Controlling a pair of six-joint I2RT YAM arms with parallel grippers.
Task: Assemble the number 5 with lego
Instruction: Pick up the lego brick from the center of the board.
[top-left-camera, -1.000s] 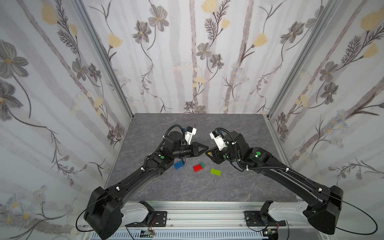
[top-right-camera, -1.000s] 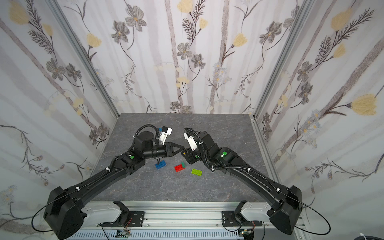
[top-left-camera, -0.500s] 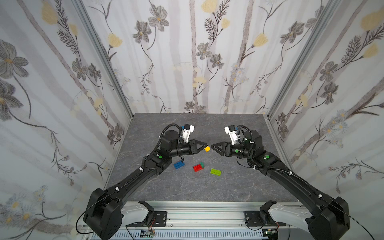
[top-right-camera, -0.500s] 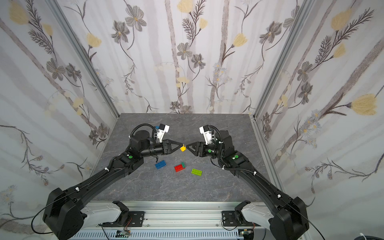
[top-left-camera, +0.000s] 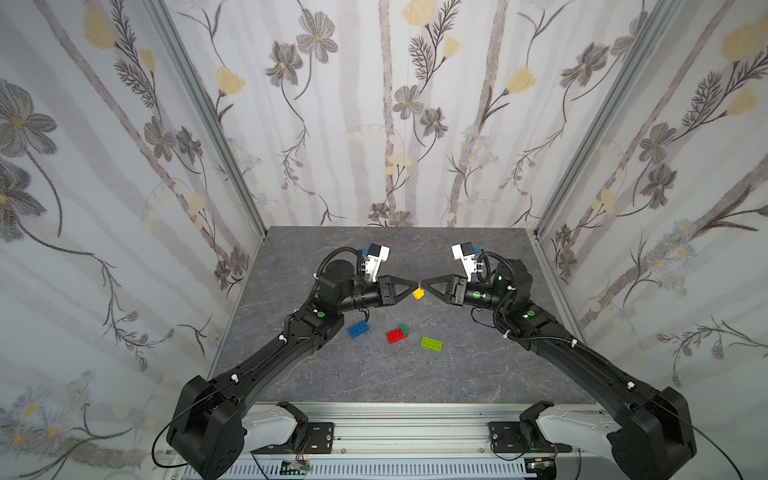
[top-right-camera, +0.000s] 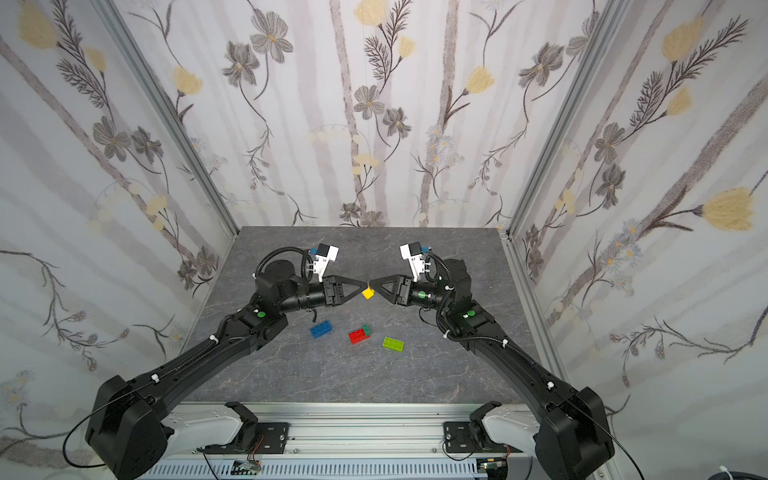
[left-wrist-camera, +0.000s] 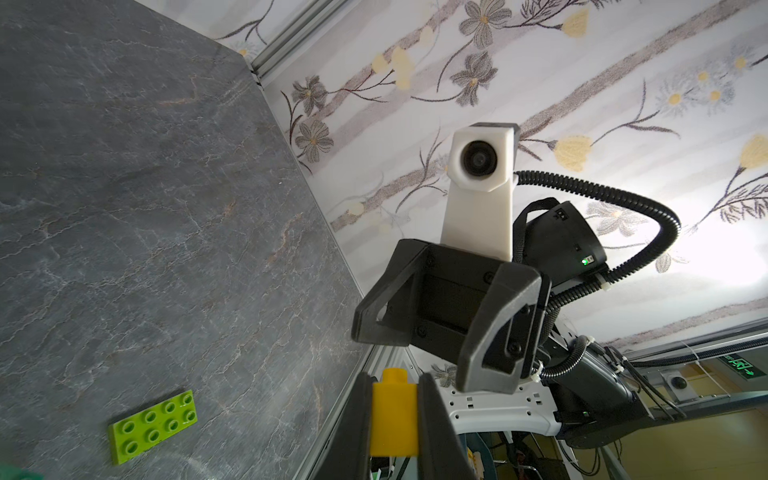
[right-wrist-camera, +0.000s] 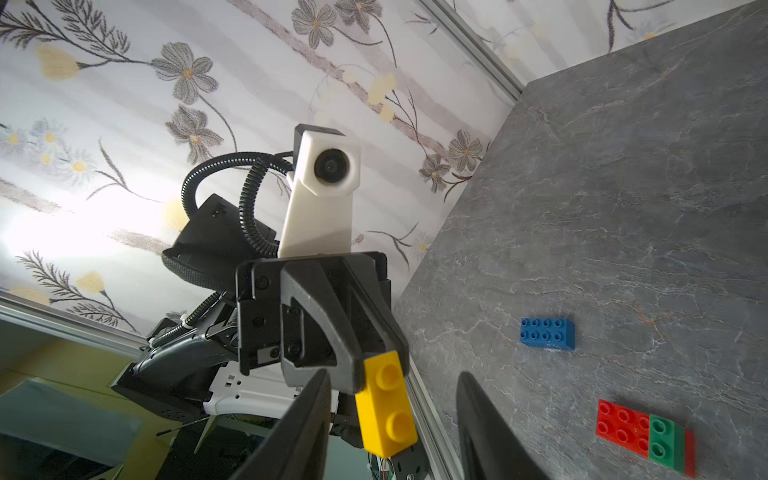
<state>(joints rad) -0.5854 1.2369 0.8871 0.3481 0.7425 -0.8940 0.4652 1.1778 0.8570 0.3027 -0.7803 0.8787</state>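
The one sign in sight is a green exit sign (left-wrist-camera: 737, 365), seen in the left wrist view. It hangs in the room outside the cell, far behind the right pincer (left-wrist-camera: 428, 361) and beyond that arm's base. It shows a white arrow and a small white pictogram. Any lettering beside them is too small to read.

In a top view, round green dots (top-left-camera: 319, 314) sit on the arm links behind each pincer, and they look blank. The white camera housing (left-wrist-camera: 482, 158) above the right pincer shows no readable brand or number. The studs of the lime-green brick (left-wrist-camera: 153, 422) on the tabletop show no legible lettering.
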